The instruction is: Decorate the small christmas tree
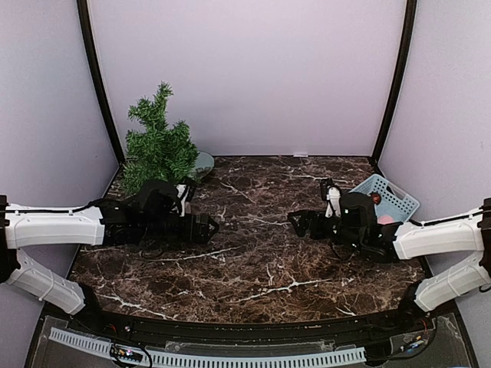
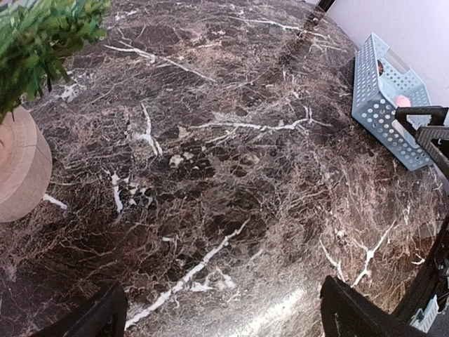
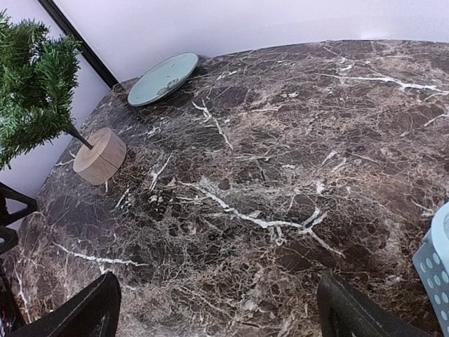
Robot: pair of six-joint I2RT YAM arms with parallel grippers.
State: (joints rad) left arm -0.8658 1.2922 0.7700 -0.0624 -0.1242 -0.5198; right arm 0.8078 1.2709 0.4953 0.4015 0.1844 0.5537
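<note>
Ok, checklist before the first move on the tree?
1. left claw open, empty: ok.
2. right claw open, empty: ok.
3. small christmas tree upright on its wooden base: ok.
4. Tree bare, nothing hung yet: ok.
5. blue basket beside the right claw, open side up: ok.
6. Decorations in the basket: a pink piece shows; what kind, cannot tell.

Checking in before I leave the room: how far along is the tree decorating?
Nothing looks done: the small christmas tree is bare. Nothing in hand: the left fingers and right fingers are open and empty. All remains; a red item and a pink item sit in the blue basket.
</note>
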